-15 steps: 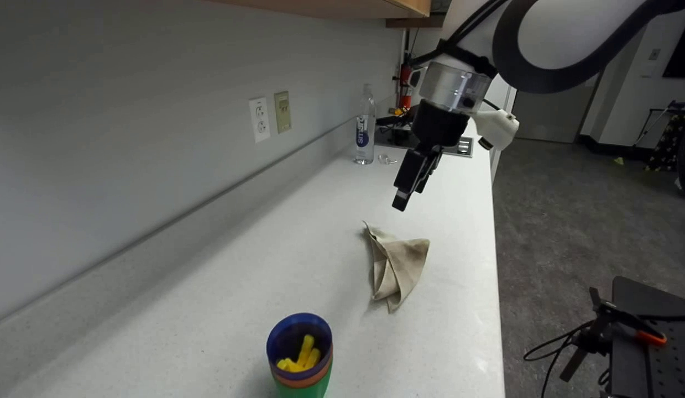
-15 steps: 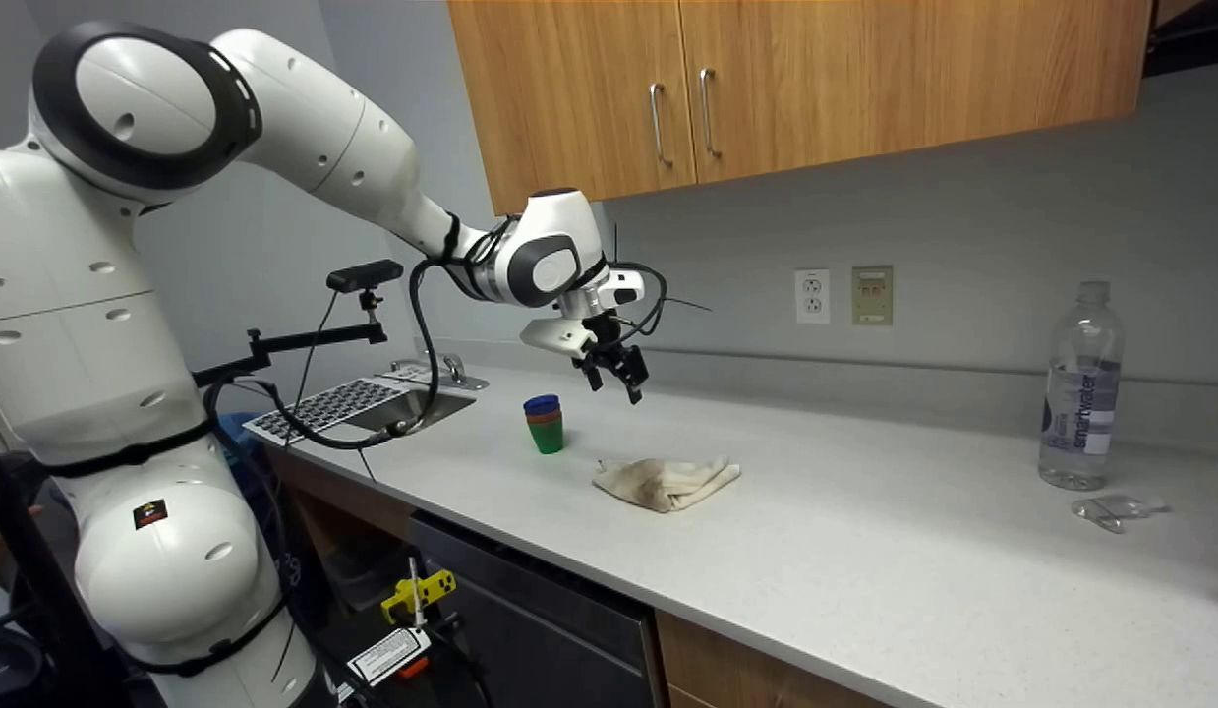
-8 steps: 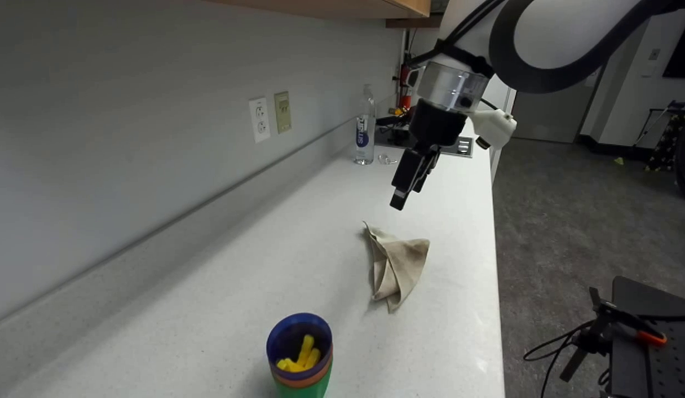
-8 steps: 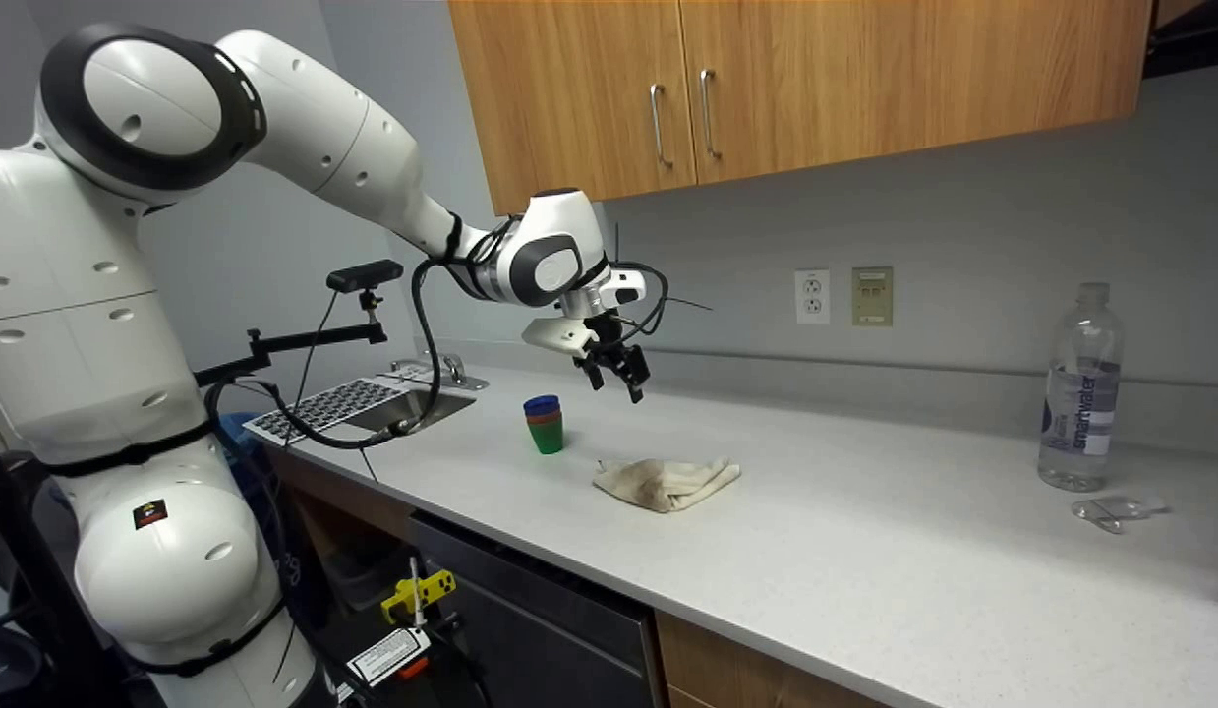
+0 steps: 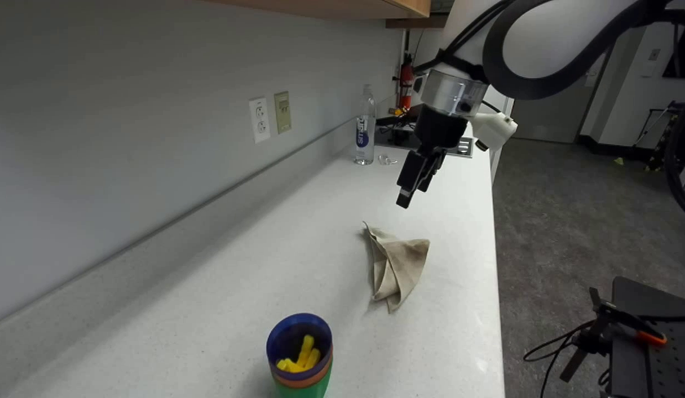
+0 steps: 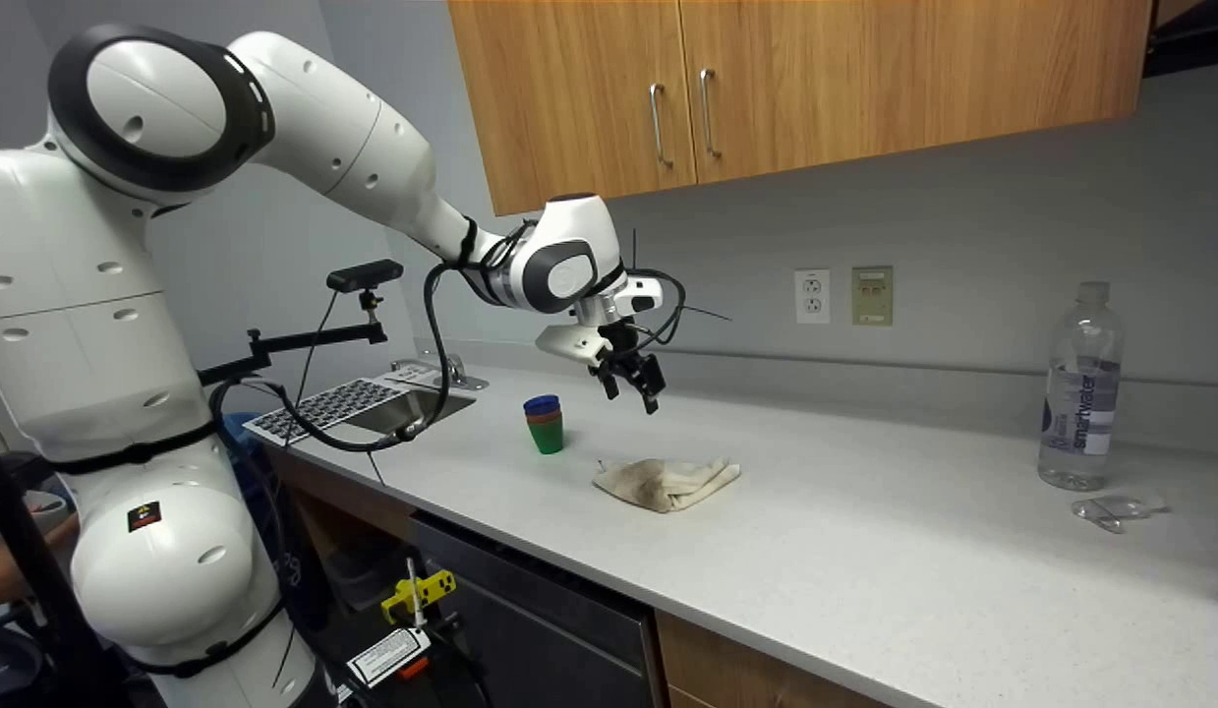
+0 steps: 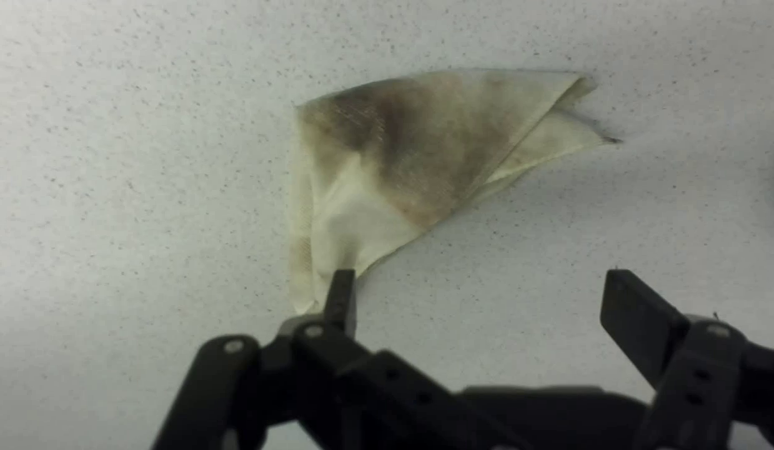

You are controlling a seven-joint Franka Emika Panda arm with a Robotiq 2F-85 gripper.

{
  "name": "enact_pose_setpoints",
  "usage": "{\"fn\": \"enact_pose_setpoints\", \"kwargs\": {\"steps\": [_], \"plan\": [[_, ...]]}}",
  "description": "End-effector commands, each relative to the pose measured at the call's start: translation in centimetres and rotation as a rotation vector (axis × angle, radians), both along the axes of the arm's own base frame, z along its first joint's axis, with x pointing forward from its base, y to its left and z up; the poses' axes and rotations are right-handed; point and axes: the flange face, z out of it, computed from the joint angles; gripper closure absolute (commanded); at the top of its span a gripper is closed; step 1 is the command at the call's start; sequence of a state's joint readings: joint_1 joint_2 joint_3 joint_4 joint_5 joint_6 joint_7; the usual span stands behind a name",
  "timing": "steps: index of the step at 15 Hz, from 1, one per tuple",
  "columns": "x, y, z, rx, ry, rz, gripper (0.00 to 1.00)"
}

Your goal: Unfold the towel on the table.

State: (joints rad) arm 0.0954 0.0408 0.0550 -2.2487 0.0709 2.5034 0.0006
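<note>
Folded, brown-stained towel (image 6: 666, 485) lying on the white tabletop (image 6: 864, 551), right of and nearer than the stacked cups (image 6: 544, 425) in an exterior view; pincer (image 6: 630, 401) above the tabletop, jaws spread wide.

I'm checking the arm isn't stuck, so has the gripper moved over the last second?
Yes. In an exterior view, the gripper has shifted toward the picture's right and slightly down, nearer the white wall outlet.
</note>
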Motion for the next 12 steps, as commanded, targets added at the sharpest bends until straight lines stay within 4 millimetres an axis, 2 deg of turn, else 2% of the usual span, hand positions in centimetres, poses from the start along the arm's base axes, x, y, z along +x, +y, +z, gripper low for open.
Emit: {"fn": "enact_pose_setpoints", "kwargs": {"steps": [1, 6, 12], "plan": [[2.1, -1.5, -1.2, -0.012, 0.018, -0.025, 0.00], [5.2, -1.9, -4.1, -0.008, 0.036, -0.060, 0.00], [7.8, -2.7, -6.8, 0.011, 0.022, -0.127, 0.00]]}}
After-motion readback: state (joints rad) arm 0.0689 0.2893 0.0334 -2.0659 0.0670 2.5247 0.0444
